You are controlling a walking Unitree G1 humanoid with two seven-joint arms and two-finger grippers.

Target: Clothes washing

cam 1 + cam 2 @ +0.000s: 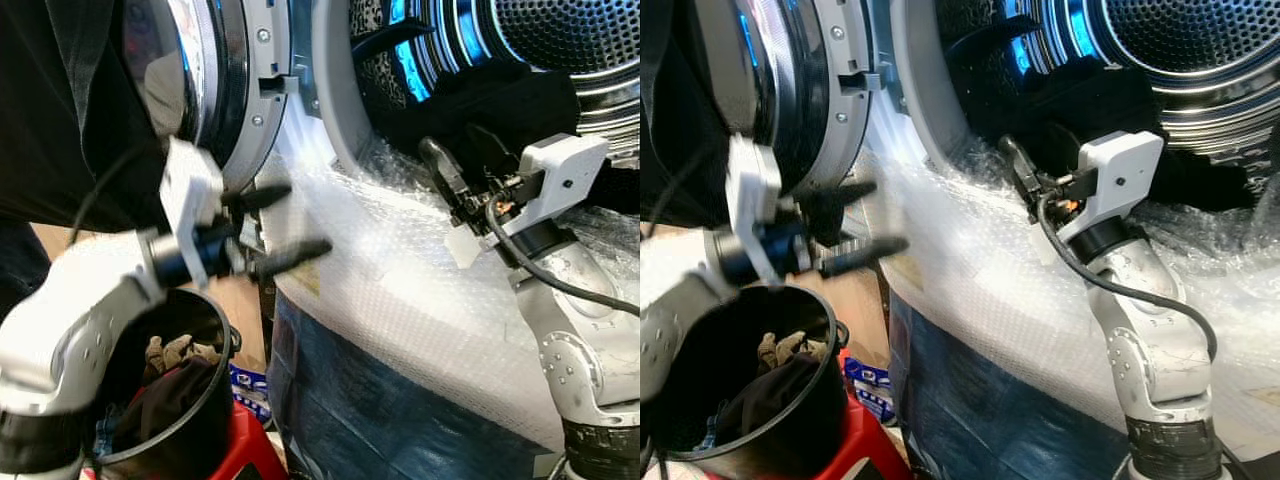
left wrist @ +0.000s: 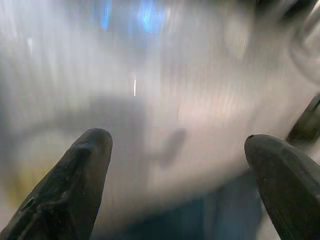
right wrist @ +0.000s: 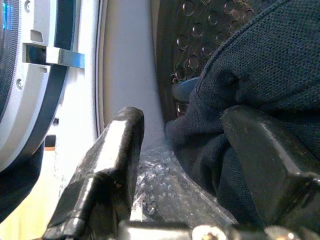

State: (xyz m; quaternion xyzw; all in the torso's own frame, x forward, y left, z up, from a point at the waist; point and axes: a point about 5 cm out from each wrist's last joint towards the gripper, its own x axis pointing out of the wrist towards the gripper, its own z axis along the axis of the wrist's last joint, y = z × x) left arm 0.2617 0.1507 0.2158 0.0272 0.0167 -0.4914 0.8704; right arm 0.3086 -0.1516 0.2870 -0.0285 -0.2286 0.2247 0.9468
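Two grippers open: right gripper [image 1: 440,165] at the dark garment [image 1: 500,100] upper right, left gripper [image 1: 285,225] mid-left above the bucket [image 1: 200,420].

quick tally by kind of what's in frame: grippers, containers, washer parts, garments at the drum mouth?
Grippers: 2, left gripper and right gripper
Buckets: 1, black bucket holding clothes
Washer parts: 2, open door and drum
Garments at the drum mouth: 1, dark garment
Bubble wrap sheets: 1, bubble wrap over the washer front
Total: 7
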